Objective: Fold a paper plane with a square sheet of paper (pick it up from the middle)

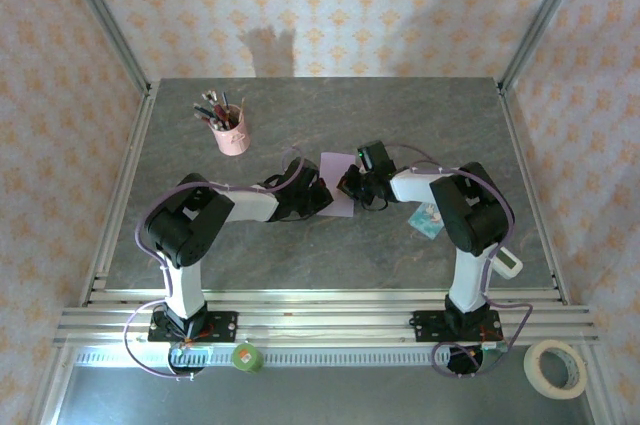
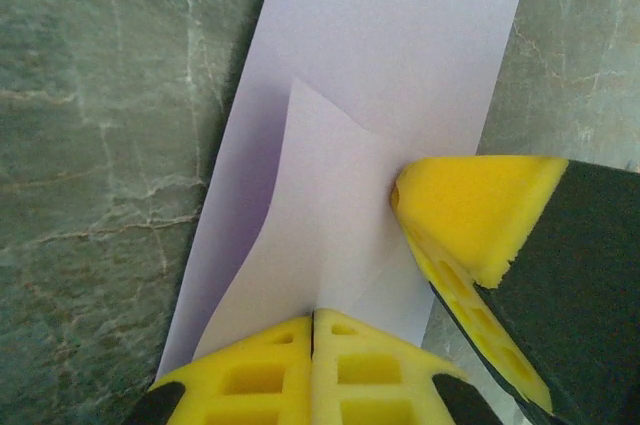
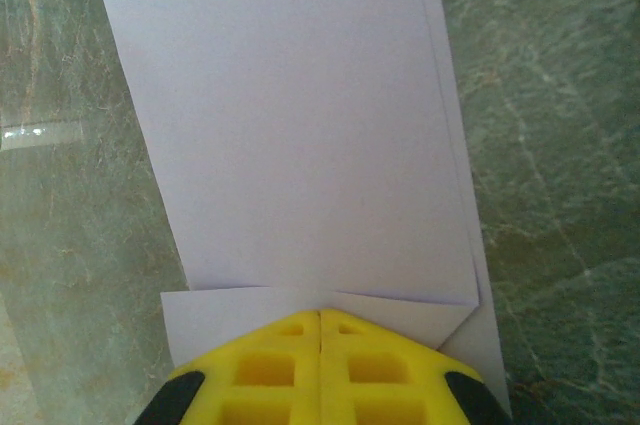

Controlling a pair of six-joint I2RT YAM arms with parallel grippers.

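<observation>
Square sheet of paper (image 1: 336,165): pale lilac, folded over into an oblong strip. Lies flat on the grey marbled table (image 1: 450,125), abt mid-table, betw the 2 grippers.
Paper, L wrist view (image 2: 400,45): strip runs away from cam. One pointed flap stands up off the lower layer, its base at the L fingertips.
Paper, R wrist view (image 3: 290,125): 2 layers, edges nearly matched, w/ a slight offset down one long side. A single flap lies across the strip, right by the fingertips.
L gripper (image 1: 325,195) (image 2: 313,345): yellow fingers nearly shut, w/ a slight gap. Tips sit partway along the strip. Can't tell whether the flap is nipped betw them or just pressed.
R gripper (image 1: 348,185) (image 3: 320,345): closed tight, tips near the middle of the strip, close to the L tips. Can't tell if any paper is caught.
Contact: in L wrist view a yellow fingertip (image 2: 465,207) of the R arm touches the strip just beside the flap.
Arms: both reach inward, wrists nearly meeting over the sheet.
Pink pen cup (image 1: 232,135): far-left of table, well apart from the sheet.
Teal-and-white packet (image 1: 428,219): on table beside the R arm, near the sheet but not touching.
Tape roll (image 1: 556,367): off the table, near-right corner.
</observation>
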